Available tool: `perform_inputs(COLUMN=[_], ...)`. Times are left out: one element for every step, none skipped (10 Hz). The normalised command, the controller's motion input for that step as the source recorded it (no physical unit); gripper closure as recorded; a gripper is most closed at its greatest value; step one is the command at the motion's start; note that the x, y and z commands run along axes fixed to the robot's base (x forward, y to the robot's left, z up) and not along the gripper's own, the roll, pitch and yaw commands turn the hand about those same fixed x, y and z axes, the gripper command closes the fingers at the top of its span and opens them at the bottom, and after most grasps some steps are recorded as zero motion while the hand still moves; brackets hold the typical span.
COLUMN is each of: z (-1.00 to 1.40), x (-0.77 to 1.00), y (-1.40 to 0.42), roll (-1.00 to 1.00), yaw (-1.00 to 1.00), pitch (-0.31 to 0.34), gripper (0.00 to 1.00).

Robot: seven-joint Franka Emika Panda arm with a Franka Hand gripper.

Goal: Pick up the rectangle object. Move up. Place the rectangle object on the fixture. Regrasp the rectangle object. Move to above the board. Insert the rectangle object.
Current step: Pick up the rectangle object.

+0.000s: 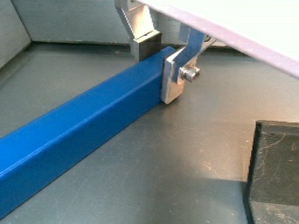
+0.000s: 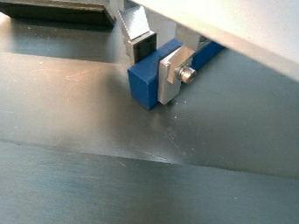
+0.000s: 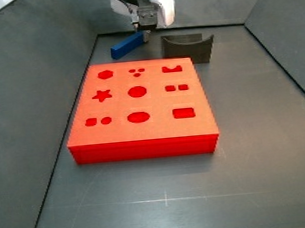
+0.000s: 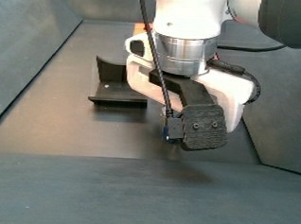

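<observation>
The rectangle object (image 1: 82, 118) is a blue bar lying flat on the grey floor behind the board, also seen as the blue bar (image 3: 131, 46) in a side view. My gripper (image 1: 158, 72) is down at one end of it. One silver finger (image 1: 176, 77) presses flat on the bar's side and the other finger's dark pad (image 1: 143, 45) sits against the opposite side. In both wrist views no floor shows between the pads and the rectangle object (image 2: 146, 80). The fixture (image 3: 190, 45) stands just beside the bar. The red board (image 3: 141, 107) lies near a side wall.
The fixture (image 1: 275, 171) is close to the gripper's side. Grey walls (image 3: 54, 34) enclose the floor, with the back wall just behind the bar. The arm's white body (image 4: 188, 40) is above the fingers in a side view.
</observation>
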Motion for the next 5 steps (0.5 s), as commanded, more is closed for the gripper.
perform_inputs(z=[-0.10, 0.00, 0.00, 0.00, 0.00], x=[0.00, 0.00, 0.00, 0.00, 0.00], y=[0.00, 0.00, 0.00, 0.00, 0.00], roll=[0.00, 0.00, 0.00, 0.00, 0.00], yaw=[0.00, 0.00, 0.00, 0.00, 0.00], pitch=[-0.033, 0.000, 0.000, 0.000, 0.000], gripper=[1.00, 1.00, 1.00, 1.00, 1.00])
